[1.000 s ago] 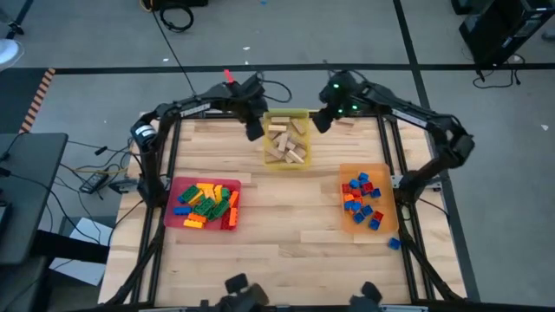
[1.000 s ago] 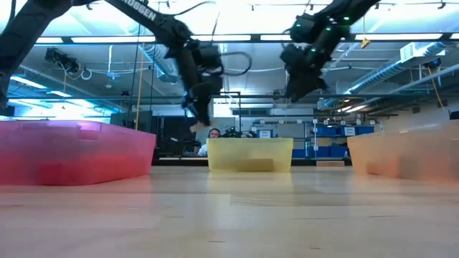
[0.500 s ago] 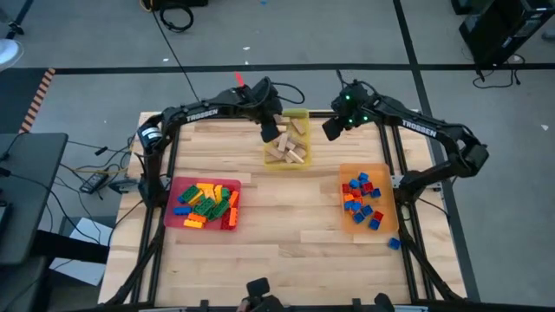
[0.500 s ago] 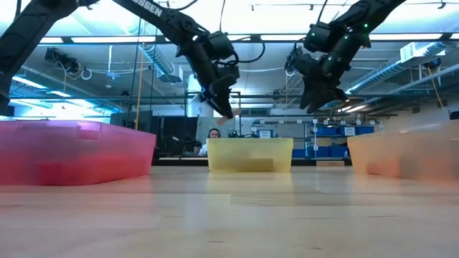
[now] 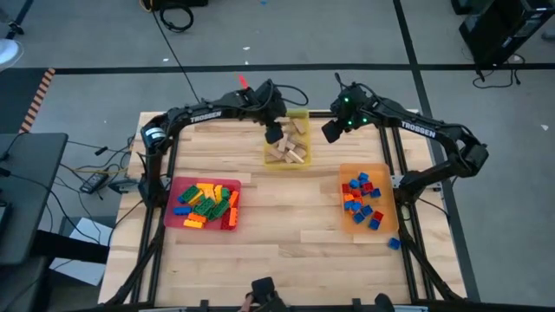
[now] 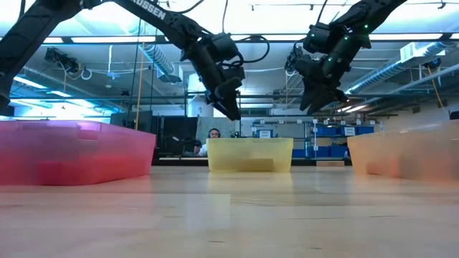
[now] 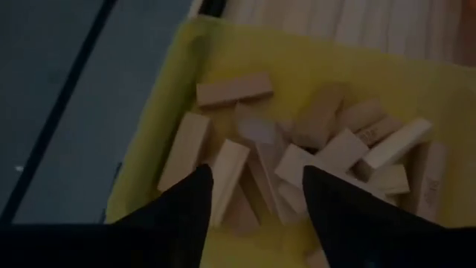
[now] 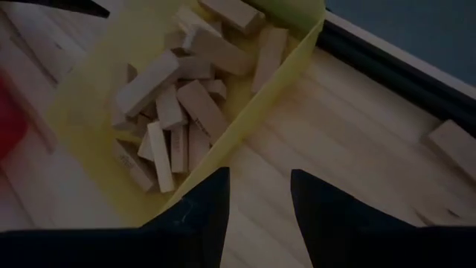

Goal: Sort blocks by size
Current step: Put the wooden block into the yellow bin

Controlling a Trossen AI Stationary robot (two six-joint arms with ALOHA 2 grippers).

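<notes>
tan wooden blocks [image 5: 287, 146] lie heaped in the yellow tray [image 5: 301, 114] at the far middle of the table [image 5: 277, 234], and both my grippers hang over that end. my left gripper [image 5: 272, 133] is raised above the tray's left part; seen past my own fingers [image 7: 186, 205], the tan wooden blocks [image 7: 297, 160] are piled at all angles against the yellow tray [image 7: 160, 141], my two fingers are spread apart and nothing sits between them. from table height my left gripper [image 6: 231, 111] points down, well clear of the yellow tray [image 6: 249, 155]

my right gripper [image 5: 330, 130] hangs just beside the tray's right edge, over bare wood. its fingers [image 8: 204, 205] are released too, apart with only the tabletop in the gap; beyond them the yellow tray [image 8: 256, 104] holds the tan wooden blocks [image 8: 178, 97], and one loose wooden block [image 8: 454, 145] lies flat on the table outside the tray, near the far edge. at table height my right gripper [image 6: 315, 104] is up in the air as well

long studded bricks [image 5: 205, 201], yellow, green, orange and red, fill the red tray [image 5: 173, 192] at the near left. short bricks [image 5: 361, 198], blue and red, sit in the orange tray [image 5: 383, 173] on the right. one blue brick [image 5: 393, 243] lies on the table just outside that tray's near corner
</notes>
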